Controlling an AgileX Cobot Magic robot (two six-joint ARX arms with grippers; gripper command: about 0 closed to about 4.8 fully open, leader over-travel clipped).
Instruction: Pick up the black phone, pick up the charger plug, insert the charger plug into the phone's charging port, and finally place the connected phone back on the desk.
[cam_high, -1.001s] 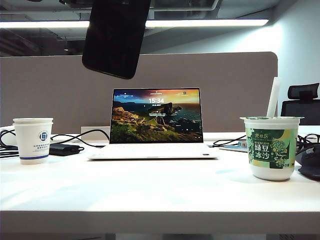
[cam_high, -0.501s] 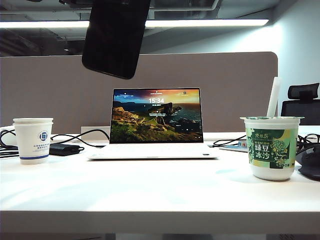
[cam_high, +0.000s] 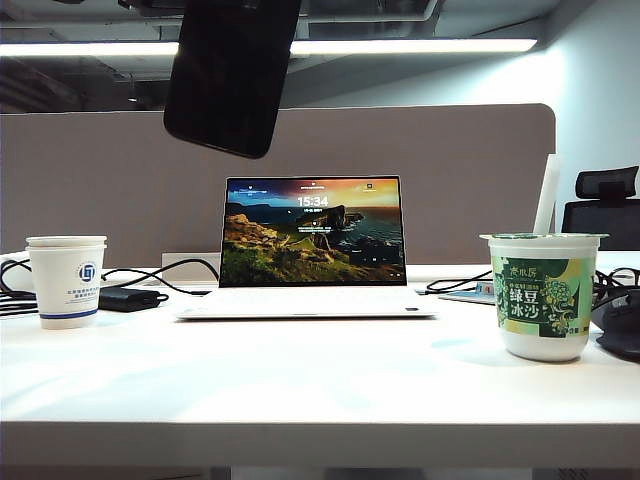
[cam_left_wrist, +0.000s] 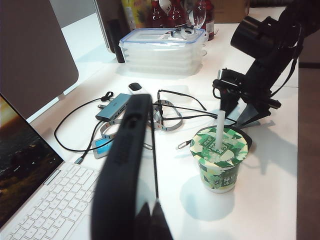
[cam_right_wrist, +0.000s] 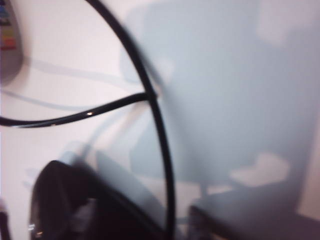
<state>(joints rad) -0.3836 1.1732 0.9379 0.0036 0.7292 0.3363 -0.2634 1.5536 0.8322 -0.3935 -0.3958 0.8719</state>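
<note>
A bare stretch of the white desk (cam_high: 320, 380) lies open in front of the laptop (cam_high: 310, 250). Paper cup (cam_high: 66, 280) at nine o'clock and green dessert cup (cam_high: 545, 295) at three flank it. Behind the dessert cup, tangled black cables (cam_left_wrist: 170, 107) crowd the surface, the right gripper (cam_left_wrist: 239, 102) low among them.

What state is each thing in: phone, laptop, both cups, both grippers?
Glossy black phone: held aloft, off the desk.
White open laptop: screen lit.
White paper cup: upright.
Green dessert cup: sealed, straw inserted.
Left gripper: shut on phone.
Right gripper: lowered by cables; jaws unclear.
</note>
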